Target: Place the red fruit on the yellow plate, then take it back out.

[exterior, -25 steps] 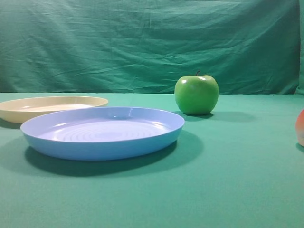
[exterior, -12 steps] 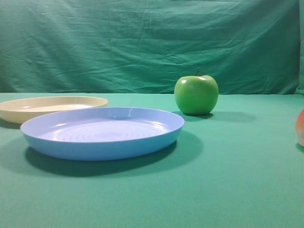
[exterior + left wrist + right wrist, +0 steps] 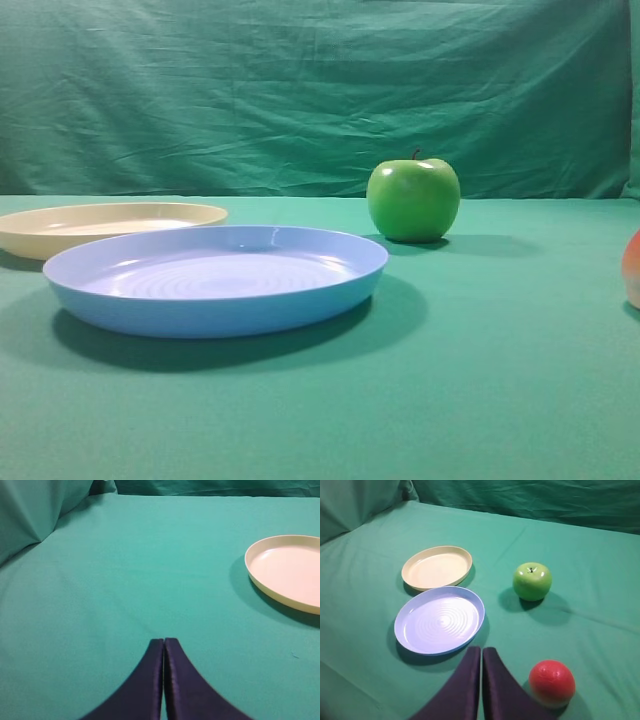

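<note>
The red fruit (image 3: 552, 682) rests on the green cloth, just right of my right gripper (image 3: 481, 650), which is shut with nothing in it. Only its edge (image 3: 632, 268) shows at the right border of the exterior view. The yellow plate (image 3: 437, 567) lies empty beyond the blue plate; it also shows as the yellow plate (image 3: 105, 225) at the left and the yellow plate (image 3: 287, 572) to the right of my left gripper (image 3: 164, 641). The left gripper is shut over bare cloth, well apart from the plate.
An empty light blue plate (image 3: 440, 620) (image 3: 215, 278) sits in front of the yellow one. A shiny green apple (image 3: 532, 581) (image 3: 413, 199) stands to the right of the plates. A green cloth backdrop (image 3: 320, 90) rises behind the table.
</note>
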You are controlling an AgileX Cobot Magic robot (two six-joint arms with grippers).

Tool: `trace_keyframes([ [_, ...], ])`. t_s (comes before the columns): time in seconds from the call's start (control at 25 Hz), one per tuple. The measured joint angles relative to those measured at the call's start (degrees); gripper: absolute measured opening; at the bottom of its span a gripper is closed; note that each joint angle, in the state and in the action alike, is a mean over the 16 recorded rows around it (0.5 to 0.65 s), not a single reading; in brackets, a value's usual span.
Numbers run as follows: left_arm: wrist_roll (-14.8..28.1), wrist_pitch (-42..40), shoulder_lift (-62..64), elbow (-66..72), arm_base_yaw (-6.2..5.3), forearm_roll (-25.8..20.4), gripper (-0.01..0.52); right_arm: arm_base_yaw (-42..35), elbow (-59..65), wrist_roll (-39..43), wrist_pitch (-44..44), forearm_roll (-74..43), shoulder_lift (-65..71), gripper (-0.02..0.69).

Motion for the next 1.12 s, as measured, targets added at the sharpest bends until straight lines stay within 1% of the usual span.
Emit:
trace_keyframes([
  [0.28,0.0,0.0,0.0,0.0,0.00,0.0,0.000,-2.5,3.4,-0.1,-6.6,-2.9,-1.3,0.000],
  [0.64,0.0,0.0,0.0,0.0,0.00,0.0,0.000,-9.4,13.2,-0.1,-16.6,-5.1,-6.4,0.000],
  [0.84,0.0,0.0,0.0,0.0,0.00,0.0,0.000,-12.9,19.3,0.0,-19.5,-5.1,-9.4,0.000],
  [1.12,0.0,0.0,0.0,0.0,0.00,0.0,0.000,-15.3,27.0,0.2,-22.6,-5.2,-10.9,0.000],
])
